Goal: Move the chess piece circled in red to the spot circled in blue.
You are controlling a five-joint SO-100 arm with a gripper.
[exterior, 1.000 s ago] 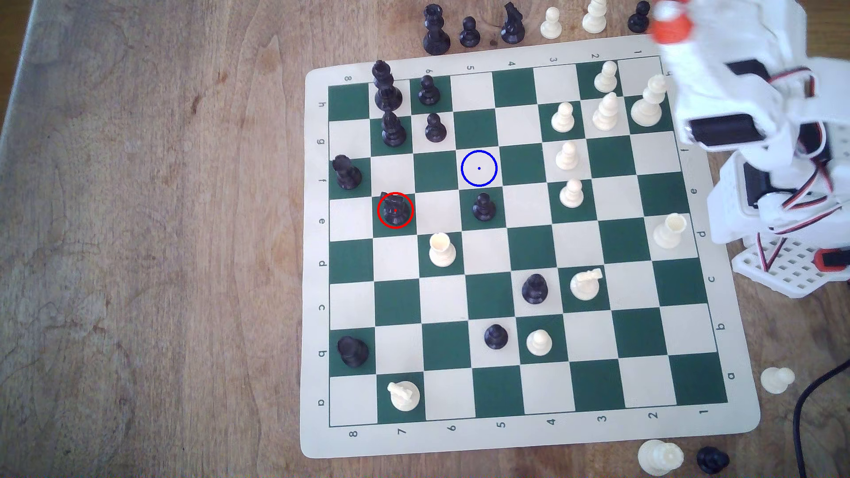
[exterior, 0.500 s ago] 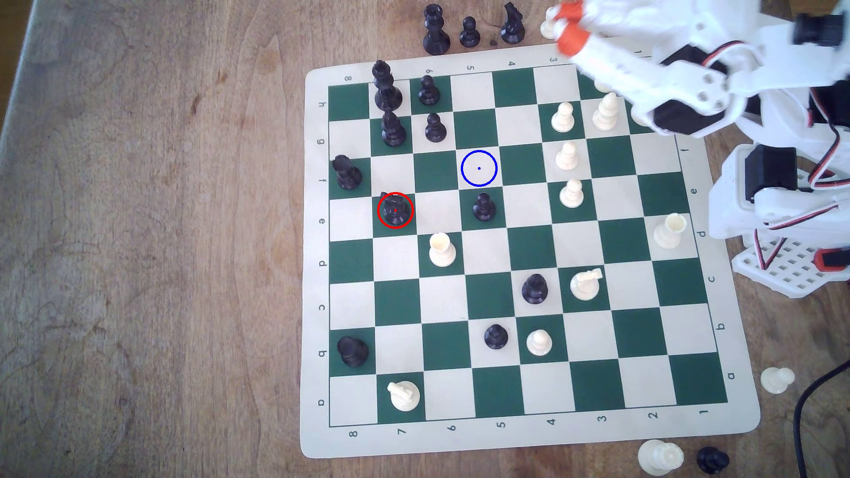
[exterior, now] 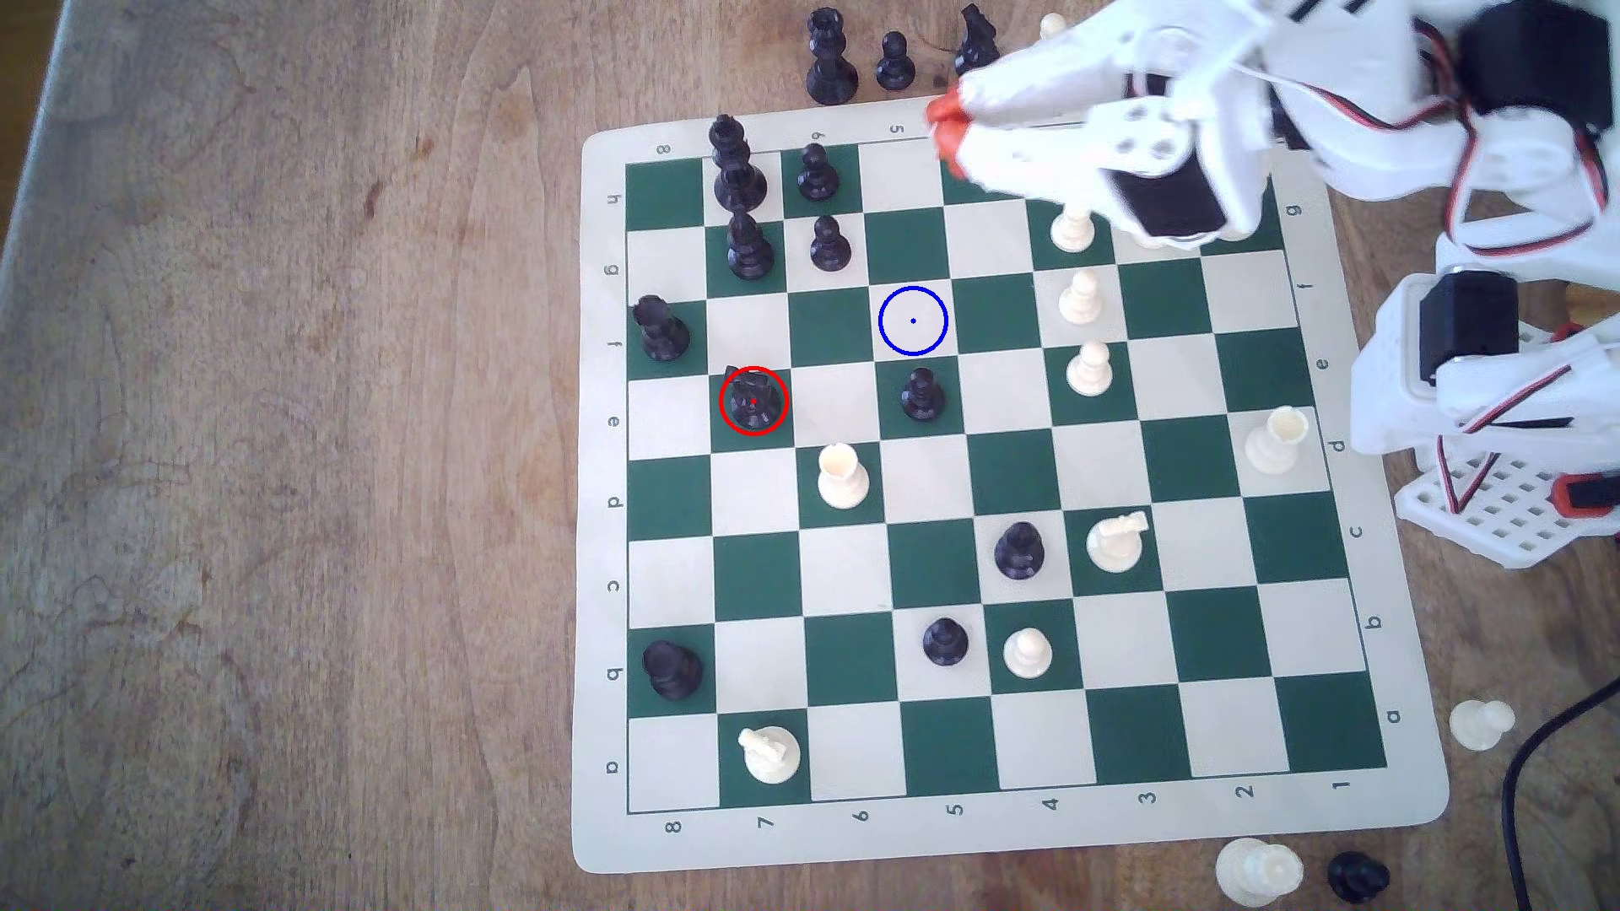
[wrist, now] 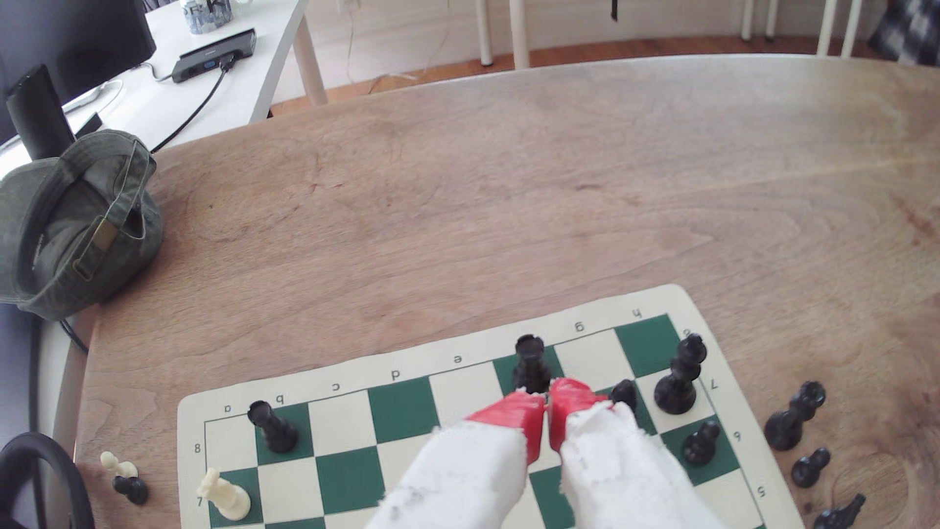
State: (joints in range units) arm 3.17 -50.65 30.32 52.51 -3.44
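The chess piece circled in red [exterior: 754, 400] is a small black knight on a green square in the board's left half in the exterior view. The spot circled in blue [exterior: 913, 321] is a bare cream square two files to the right of it and one row up. My gripper [exterior: 942, 131], white with orange-red tips, hovers over the board's top edge, well above and right of both. In the wrist view my gripper [wrist: 549, 412] has its red fingertips [wrist: 513, 414] almost touching, with nothing between them. A black rook [wrist: 531, 363] stands just beyond them.
A black pawn [exterior: 920, 394] stands one square below the blue spot, and a white rook [exterior: 841, 476] sits down-right of the knight. Several captured black pieces [exterior: 894, 61] stand off the top edge of the chessboard [exterior: 605, 526]. A green cap [wrist: 76, 224] lies on the table.
The arm has swung leftward along the top of the exterior view, from the top right corner to above the board's top edge. No piece has moved.
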